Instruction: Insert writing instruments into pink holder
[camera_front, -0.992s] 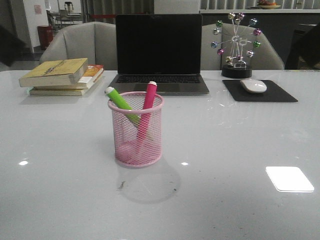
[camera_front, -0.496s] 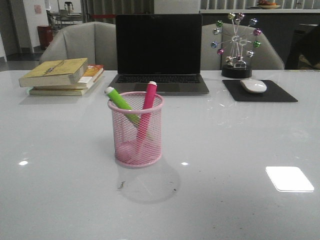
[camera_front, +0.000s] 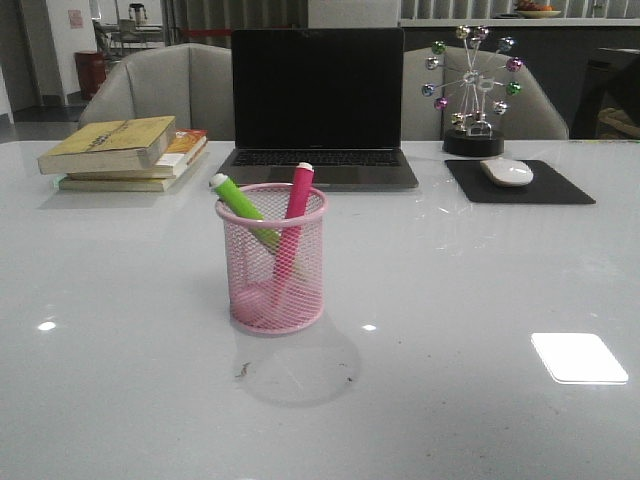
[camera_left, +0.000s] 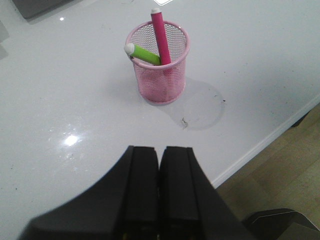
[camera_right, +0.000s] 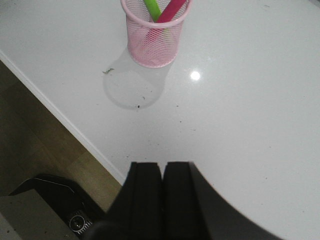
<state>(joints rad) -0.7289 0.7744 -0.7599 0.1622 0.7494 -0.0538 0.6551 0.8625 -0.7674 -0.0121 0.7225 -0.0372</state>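
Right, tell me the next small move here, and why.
Probably none beyond keeping both arms parked. The bright green marker and hot pink marker both stand inside the round pink wire-mesh cup, and the left claw and right claw are shut, empty and well back from it.

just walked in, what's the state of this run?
Nothing is being handled right now. The green marker and the pink marker both stand leaning inside the pink mesh holder, white ends poking above the rim. The left gripper and the right gripper are both shut, empty, and held back near the table's front edge, well clear of the holder. The insertion looks done.
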